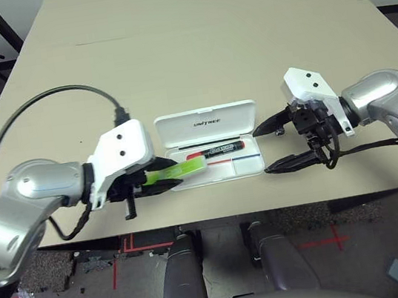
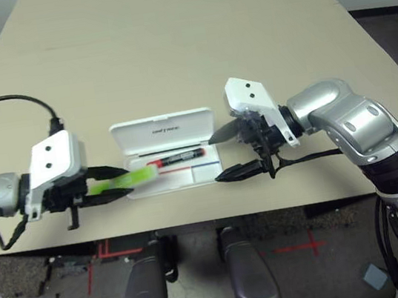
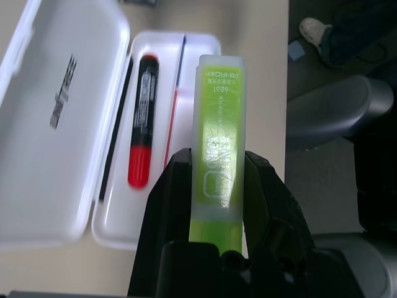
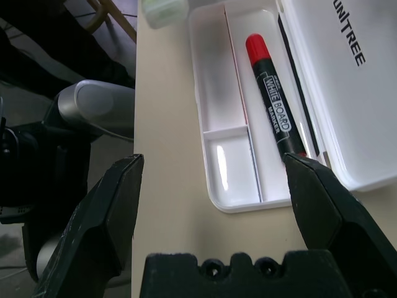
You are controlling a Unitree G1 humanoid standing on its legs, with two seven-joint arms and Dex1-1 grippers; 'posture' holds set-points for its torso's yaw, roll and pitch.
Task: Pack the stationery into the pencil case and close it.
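The white pencil case lies open on the surface, lid at the far side. Its tray holds the red marker along the far edge. The left gripper, fingers clamping the green highlighter, hovers over the tray's left end. The right gripper, fingers wide, is empty just right of the case.

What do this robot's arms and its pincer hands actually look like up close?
Both forearms are rounded silver shells. Each wrist carries a boxy white housing with small dark dots, and from it spring two black, tapering fingers: left gripper, right gripper. A black cable loops over the left arm; thinner black wires hang under the right wrist.
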